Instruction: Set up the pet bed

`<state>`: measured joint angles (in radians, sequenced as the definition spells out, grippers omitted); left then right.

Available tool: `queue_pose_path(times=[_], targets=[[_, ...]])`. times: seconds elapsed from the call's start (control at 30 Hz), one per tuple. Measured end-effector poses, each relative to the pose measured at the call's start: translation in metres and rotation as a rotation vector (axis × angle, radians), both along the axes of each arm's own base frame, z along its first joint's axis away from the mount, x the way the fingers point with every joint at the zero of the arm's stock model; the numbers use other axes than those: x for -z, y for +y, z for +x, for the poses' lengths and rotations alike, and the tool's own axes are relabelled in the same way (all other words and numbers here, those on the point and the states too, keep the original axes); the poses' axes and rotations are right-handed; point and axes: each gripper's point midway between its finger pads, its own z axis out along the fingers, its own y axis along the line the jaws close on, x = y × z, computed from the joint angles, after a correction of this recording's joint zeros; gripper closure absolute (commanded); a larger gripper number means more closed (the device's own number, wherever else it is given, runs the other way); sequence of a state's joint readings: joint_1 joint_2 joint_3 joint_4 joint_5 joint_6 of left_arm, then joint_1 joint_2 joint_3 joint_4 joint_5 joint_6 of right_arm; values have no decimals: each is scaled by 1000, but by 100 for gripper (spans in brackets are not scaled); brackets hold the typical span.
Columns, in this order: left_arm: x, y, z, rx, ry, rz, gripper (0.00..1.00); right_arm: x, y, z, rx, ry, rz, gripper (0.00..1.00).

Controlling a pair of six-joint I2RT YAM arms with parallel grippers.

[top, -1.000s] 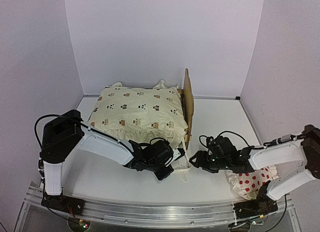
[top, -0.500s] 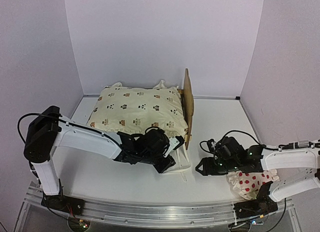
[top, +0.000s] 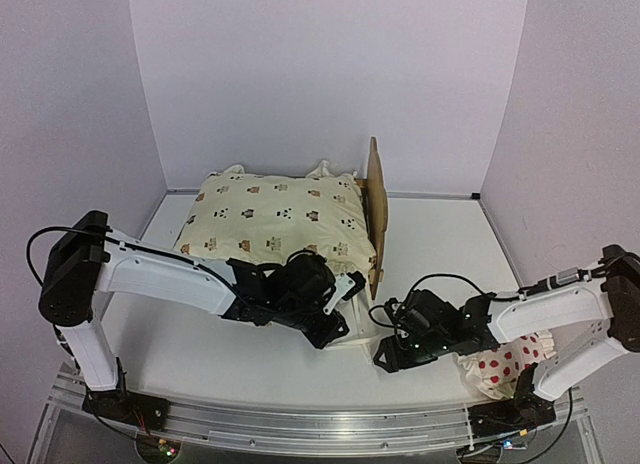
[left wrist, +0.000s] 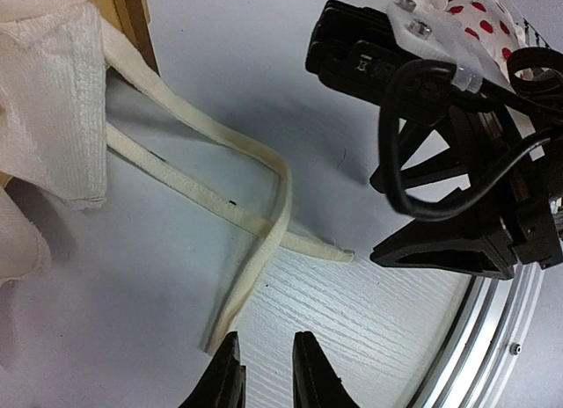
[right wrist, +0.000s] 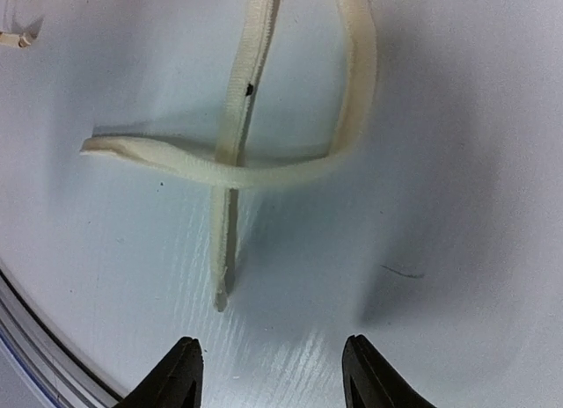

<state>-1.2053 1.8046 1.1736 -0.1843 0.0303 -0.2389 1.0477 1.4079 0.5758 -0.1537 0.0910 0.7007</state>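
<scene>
Status on the pet bed (top: 375, 206): it sits toward the back of the white counter (top: 440, 249), a bit left of centre, with its wooden headboard standing upright at the right-hand end. Most of the frame is buried under a puffy cream cover (top: 280, 224) with little animal prints, so from above really only the headboard shows. A frilly edge of that cover hangs down at the near right corner.

Two thin cream ties (left wrist: 273, 228) trail off that corner and lie flat on the counter, crossing each other in a loose loop. Both arms are down low right at that spot. The left pincer (left wrist: 266, 345) hovers just short of the loose ends of the ties, jaws only a crack apart with nothing between them, so it's released. The right pincer (right wrist: 271, 346) faces it from the other side, jaws spread wide over bare counter, not gripping anything either. The crossed ties lie just ahead of its fingertips. The two pincers are near each other but not touching.

Off to the right, tucked in beside the right arm, there's a white pillow (top: 500, 369) with red dots, well apart from the bed.
</scene>
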Motion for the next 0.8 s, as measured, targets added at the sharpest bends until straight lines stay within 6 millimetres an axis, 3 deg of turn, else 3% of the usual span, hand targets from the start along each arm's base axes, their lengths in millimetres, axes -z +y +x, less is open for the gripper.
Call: queue_pose_path(times=[0.23, 0.37, 0.7, 0.8], targets=[[28, -2, -5, 1, 56, 36, 85, 6, 18, 4, -21, -7, -9, 55], [33, -3, -9, 13, 81, 38, 87, 6, 28, 4, -36, -12, -3, 62], [41, -8, -14, 24, 118, 28, 91, 13, 37, 0, -51, -12, -8, 95], [49, -6, -14, 23, 125, 44, 92, 14, 37, 0, -52, -14, -12, 100]])
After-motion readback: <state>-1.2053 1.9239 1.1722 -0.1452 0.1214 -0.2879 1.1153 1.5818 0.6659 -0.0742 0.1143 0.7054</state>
